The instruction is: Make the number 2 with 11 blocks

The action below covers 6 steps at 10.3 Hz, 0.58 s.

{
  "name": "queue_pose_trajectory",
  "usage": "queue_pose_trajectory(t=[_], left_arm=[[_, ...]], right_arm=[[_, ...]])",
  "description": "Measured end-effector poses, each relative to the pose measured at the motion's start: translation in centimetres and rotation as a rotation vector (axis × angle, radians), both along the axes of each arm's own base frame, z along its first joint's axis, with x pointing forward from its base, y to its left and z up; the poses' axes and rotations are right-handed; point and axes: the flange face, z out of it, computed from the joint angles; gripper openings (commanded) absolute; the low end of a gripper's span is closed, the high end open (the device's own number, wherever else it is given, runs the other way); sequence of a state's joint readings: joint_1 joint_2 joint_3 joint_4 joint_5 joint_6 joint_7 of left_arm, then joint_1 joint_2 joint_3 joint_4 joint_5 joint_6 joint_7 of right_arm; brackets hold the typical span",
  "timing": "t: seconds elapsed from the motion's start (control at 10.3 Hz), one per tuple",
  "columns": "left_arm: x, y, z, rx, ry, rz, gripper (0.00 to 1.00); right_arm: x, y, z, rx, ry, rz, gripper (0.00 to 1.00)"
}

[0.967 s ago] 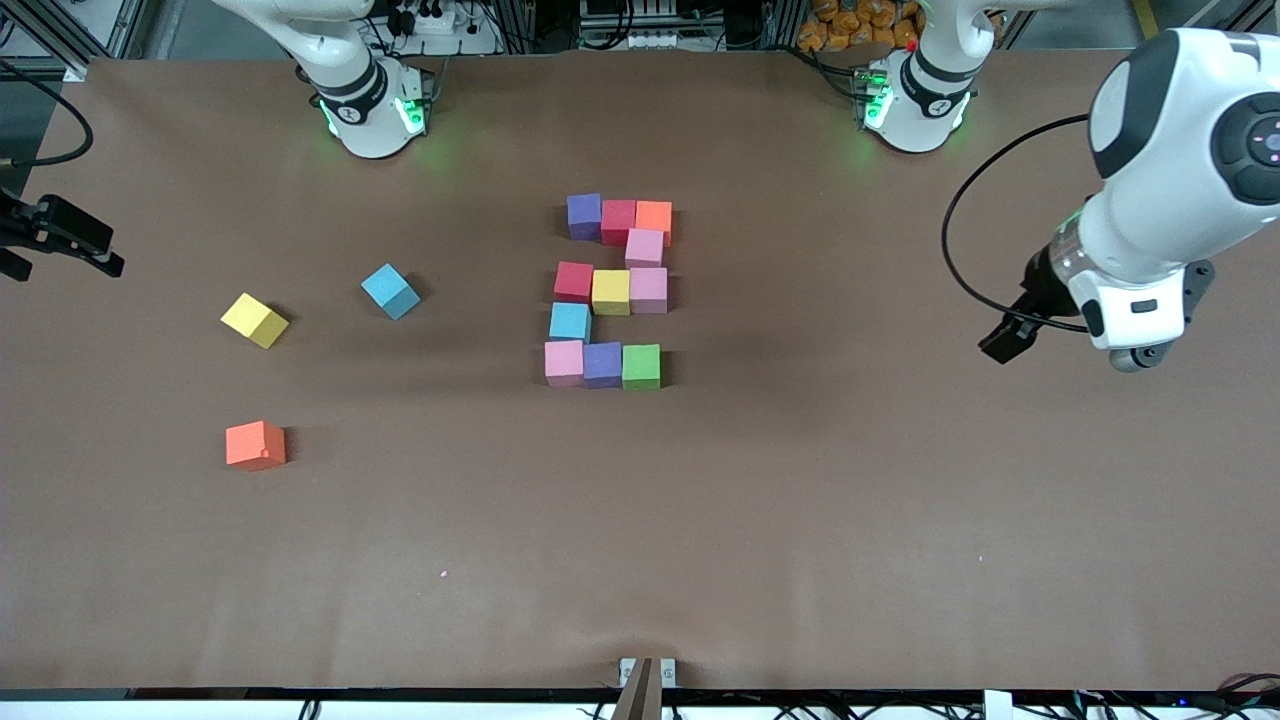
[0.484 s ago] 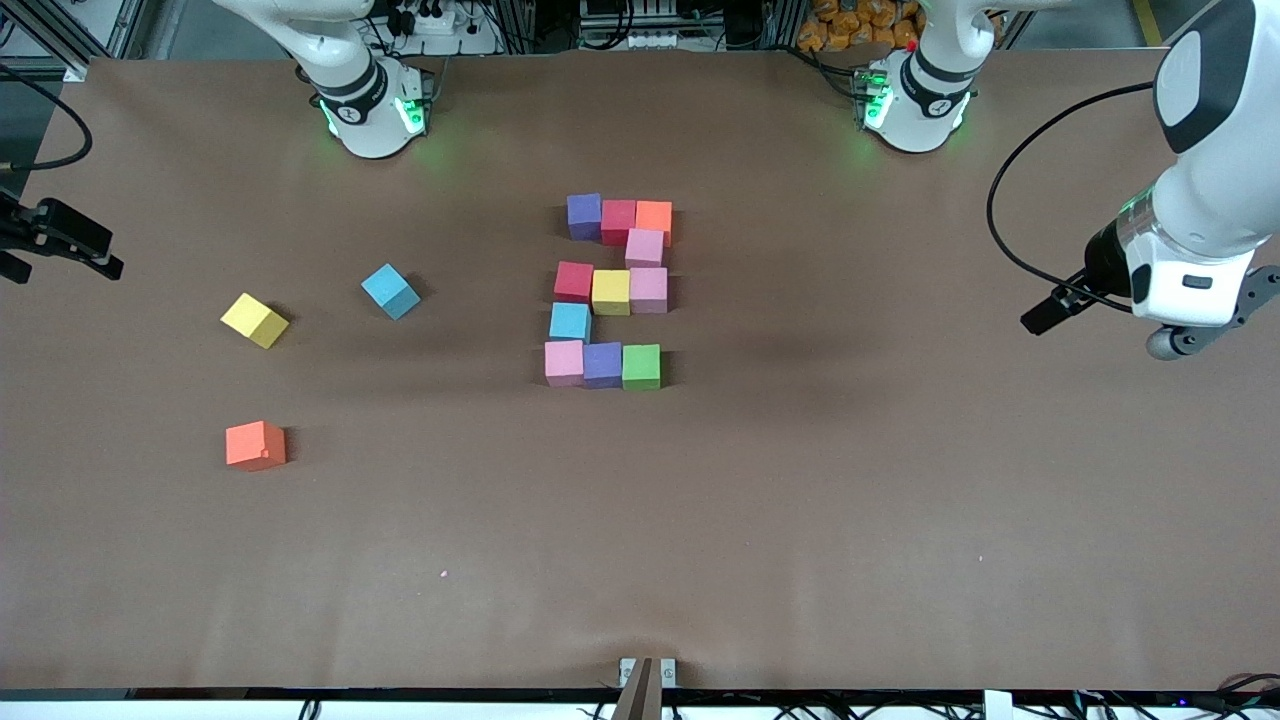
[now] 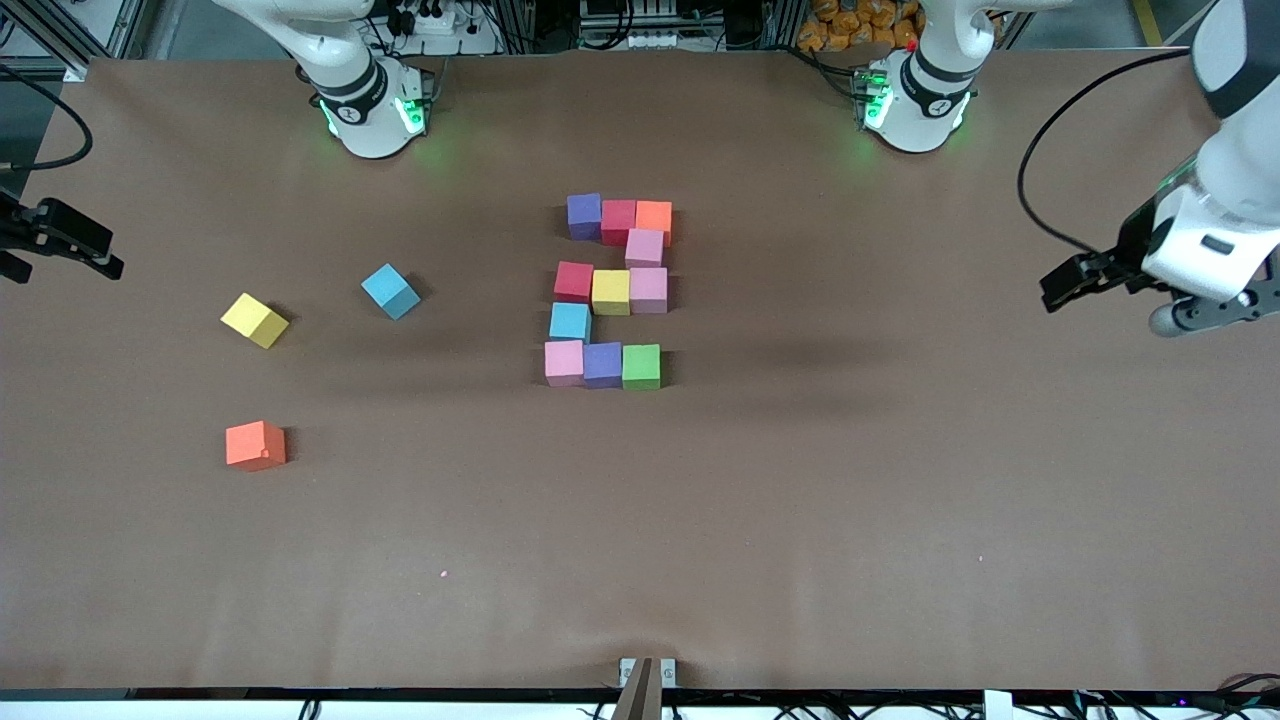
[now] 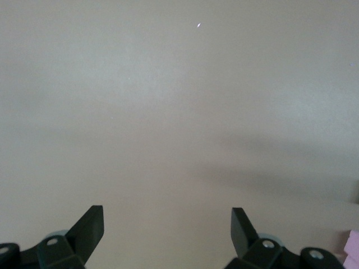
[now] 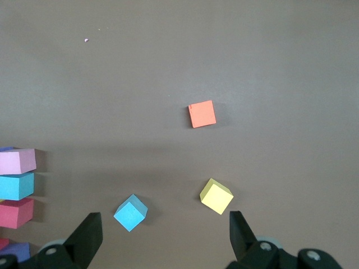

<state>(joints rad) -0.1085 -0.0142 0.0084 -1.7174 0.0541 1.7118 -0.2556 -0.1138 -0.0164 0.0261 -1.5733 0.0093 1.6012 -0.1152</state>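
Left gripper (image 3: 1066, 284) hangs with its jaws spread and empty over bare table (image 3: 900, 480), out at three o'clock from the number 2 (image 3: 610, 292). I read that as parking it clear so nothing nudges the figure. The right gripper (image 3: 62, 236) waits at the table's edge around nine o'clock, also spread wide and holding nothing.

The digit sits mid-table and I count eleven blocks touching in five rows, so I judge the build finished. Three spare blocks lie apart toward the right arm's end. The blue block (image 3: 390, 291) is at nine o'clock of the digit, with the yellow block (image 3: 254, 320) further out. The orange block (image 3: 255, 445) is at about eight o'clock.

I can read no brand, label or lettering on any block or gripper.
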Motion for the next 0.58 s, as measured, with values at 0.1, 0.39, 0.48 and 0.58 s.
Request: queue_pose_trajectory(t=[0.1,0.39,0.48,0.58], left_arm=[[-0.2,-0.6,0.4,0.0,-0.007,-0.037,1.0],[-0.6,-3.0,3.3,-0.001,-0.033,-0.134,1.0],[-0.9,-3.1,4.3,0.001,-0.029,-0.17,1.0],[-1.1,-3.1,5.0,0.002,-0.024,-0.188,1.0]], right_arm=[[0.0,-0.1,0.1,0.0,-0.003,-0.001,1.0],[0.0,-0.1,0.4,-0.001,-0.009,-0.001,1.0],[0.1,0.0,0.4,-0.001,-0.008,-0.001,1.0],[0.1,0.0,0.2,-0.001,-0.005,0.0,1.0]])
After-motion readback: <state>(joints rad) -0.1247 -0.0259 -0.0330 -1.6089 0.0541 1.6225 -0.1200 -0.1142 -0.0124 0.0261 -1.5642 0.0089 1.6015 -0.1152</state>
